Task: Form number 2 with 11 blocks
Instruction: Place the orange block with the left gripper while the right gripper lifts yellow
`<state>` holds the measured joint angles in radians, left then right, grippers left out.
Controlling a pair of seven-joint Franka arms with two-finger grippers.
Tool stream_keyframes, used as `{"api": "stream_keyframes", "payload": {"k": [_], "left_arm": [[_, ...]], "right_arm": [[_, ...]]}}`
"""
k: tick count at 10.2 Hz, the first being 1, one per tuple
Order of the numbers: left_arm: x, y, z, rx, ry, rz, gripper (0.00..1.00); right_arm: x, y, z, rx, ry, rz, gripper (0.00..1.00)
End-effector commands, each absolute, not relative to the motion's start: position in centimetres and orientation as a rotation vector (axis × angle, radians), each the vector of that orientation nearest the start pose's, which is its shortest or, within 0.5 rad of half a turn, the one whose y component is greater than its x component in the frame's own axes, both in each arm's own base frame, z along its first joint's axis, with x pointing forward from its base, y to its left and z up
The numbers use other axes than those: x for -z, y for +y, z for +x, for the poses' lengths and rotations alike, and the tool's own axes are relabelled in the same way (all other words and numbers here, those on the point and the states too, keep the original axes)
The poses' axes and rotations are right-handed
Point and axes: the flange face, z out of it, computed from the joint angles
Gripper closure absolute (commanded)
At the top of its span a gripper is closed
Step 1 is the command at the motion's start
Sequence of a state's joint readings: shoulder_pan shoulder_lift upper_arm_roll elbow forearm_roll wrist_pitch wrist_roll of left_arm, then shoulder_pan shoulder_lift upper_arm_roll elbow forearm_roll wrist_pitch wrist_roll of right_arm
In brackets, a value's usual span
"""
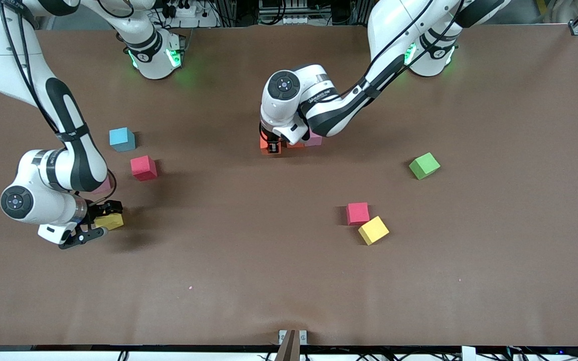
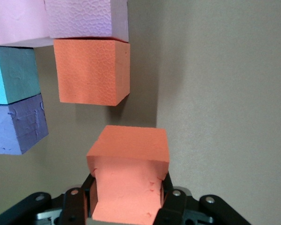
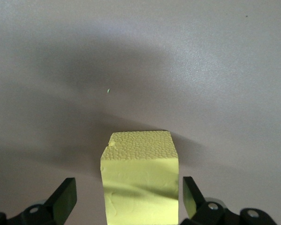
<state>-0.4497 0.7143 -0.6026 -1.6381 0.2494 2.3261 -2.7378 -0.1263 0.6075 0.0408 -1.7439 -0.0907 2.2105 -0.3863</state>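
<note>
Clamping an orange block (image 2: 129, 178), the left tool (image 1: 273, 147) is raised above the started number 2 (image 1: 296, 142) mid-surface, probably lining the cube up as the next cell beside the second orange block (image 2: 92, 71). The right tool (image 1: 99, 225) is straddling a yellow block (image 3: 139, 180) toward the right arm's end, fingers (image 3: 64, 199) apart and not touching, likely about to grip. The left wrist view is showing pink (image 2: 18, 21), sky blue (image 2: 11, 75) and purple (image 2: 16, 124) cubes already laid; the front view is hiding most of them under the arm. The front view alone is showing the loose spares: blue (image 1: 122, 139), red (image 1: 143, 167), another red (image 1: 357, 213), another yellow (image 1: 373, 230), and the green cube (image 1: 424, 165).
</note>
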Motion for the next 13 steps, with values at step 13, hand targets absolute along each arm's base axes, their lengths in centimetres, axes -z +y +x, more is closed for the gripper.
{"api": "stream_keyframes", "payload": {"k": [13], "left_arm": [[-22.8,-56.7,35.3,0.237,2.456,1.862,0.83]], "right_arm": [[-21.5,-6.7,61.8,-0.125,-0.66,-3.071,0.0]]}}
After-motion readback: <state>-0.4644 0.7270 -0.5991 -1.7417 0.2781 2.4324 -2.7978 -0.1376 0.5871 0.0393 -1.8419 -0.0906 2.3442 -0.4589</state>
